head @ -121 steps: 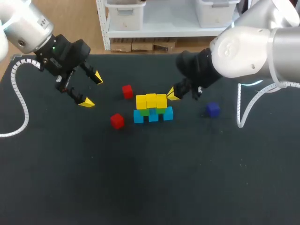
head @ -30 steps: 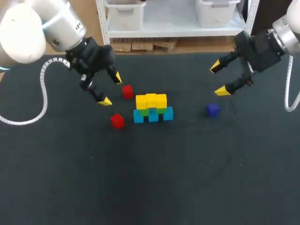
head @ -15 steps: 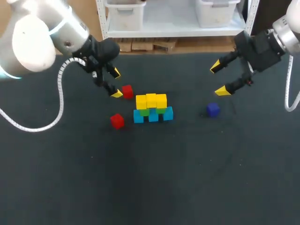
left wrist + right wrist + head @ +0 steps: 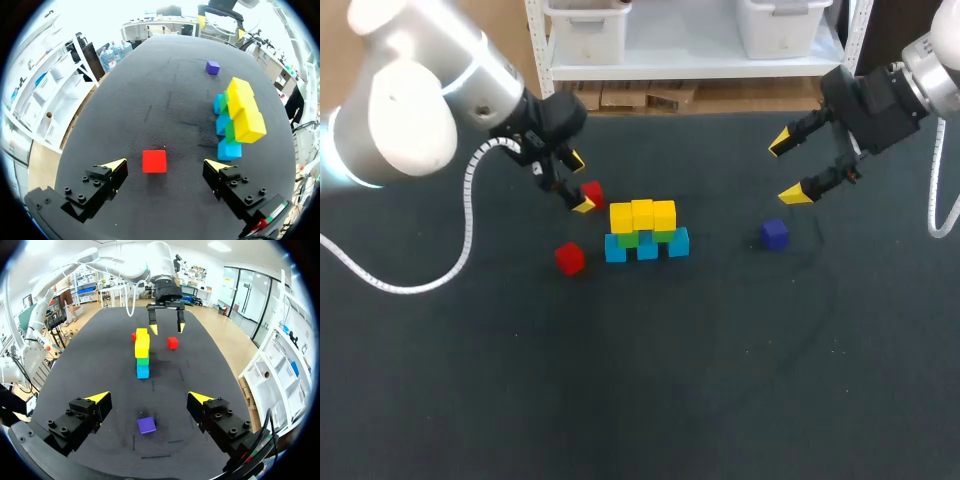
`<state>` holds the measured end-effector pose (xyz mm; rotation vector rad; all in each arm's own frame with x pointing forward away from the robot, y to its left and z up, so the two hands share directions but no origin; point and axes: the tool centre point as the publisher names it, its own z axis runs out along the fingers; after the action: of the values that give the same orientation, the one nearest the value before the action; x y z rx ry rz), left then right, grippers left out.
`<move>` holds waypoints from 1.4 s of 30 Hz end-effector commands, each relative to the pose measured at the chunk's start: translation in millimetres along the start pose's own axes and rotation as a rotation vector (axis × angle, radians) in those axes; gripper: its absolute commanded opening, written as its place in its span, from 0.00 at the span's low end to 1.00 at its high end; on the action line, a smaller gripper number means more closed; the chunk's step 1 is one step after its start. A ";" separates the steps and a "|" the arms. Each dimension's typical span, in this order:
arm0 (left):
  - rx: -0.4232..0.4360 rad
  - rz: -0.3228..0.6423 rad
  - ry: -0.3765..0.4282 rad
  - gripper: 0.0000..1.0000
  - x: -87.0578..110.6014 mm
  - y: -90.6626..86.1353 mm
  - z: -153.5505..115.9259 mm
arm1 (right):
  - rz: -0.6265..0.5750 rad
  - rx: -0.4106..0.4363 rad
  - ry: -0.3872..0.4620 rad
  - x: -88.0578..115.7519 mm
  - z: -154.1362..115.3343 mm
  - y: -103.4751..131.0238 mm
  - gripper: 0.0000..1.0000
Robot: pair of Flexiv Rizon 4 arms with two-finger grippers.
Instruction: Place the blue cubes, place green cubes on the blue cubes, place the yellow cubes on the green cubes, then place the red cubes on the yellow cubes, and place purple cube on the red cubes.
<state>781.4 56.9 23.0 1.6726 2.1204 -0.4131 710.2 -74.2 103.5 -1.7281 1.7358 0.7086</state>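
Observation:
Three blue cubes sit in a row mid-table, with green cubes on them and three yellow cubes on top. One red cube lies just left of the stack, and my left gripper stands open with a fingertip on either side of it. In the left wrist view this red cube lies between the open left gripper, untouched. A second red cube lies nearer the front. The purple cube lies to the right, below my open right gripper; it shows under the right gripper.
The black table top stretches wide in front of the stack. The left arm's white cable hangs over the table's left part. In the left wrist view the stack stands beside the gripper's right finger.
My left gripper has moved right and down to the far red cube and now straddles it. The right arm has held still over the last second.

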 end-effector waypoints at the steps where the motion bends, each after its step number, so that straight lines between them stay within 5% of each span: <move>1: -0.010 -0.008 0.000 1.00 0.4 1.4 9.1 | -0.001 -0.002 -0.002 0.3 0.6 -1.0 1.00; 12: -0.022 -0.012 -0.017 1.00 0.9 9.3 22.4 | -0.001 -0.002 -0.002 0.3 0.6 -1.0 1.00; 13: -0.022 -0.012 -0.017 0.59 0.7 9.8 23.3 | -0.001 -0.002 -0.002 0.3 0.6 -1.0 1.00; 14: -0.022 -0.011 -0.015 0.40 0.8 10.4 24.2 | -0.001 -0.002 -0.002 0.3 0.6 -1.0 1.00; 15: -0.020 -0.013 -0.012 0.26 1.3 10.9 25.2 | -0.001 -0.002 -0.002 0.3 0.6 -1.0 1.00; 19: -0.012 -0.018 -0.007 0.00 2.5 11.5 26.9 | -0.001 -0.002 -0.002 0.3 0.6 -1.0 1.00; 30: -0.016 -0.005 0.006 0.00 6.2 0.4 8.5 | -0.001 -0.002 -0.002 0.3 0.6 -1.0 1.00; 42: -0.045 0.025 0.044 0.00 -6.0 -32.5 -62.5 | -0.001 -0.002 -0.002 0.3 0.6 -1.0 1.00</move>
<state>762.5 62.9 54.4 1.7061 2.1233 -0.3472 710.3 -74.3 103.4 -1.7280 1.7356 0.7092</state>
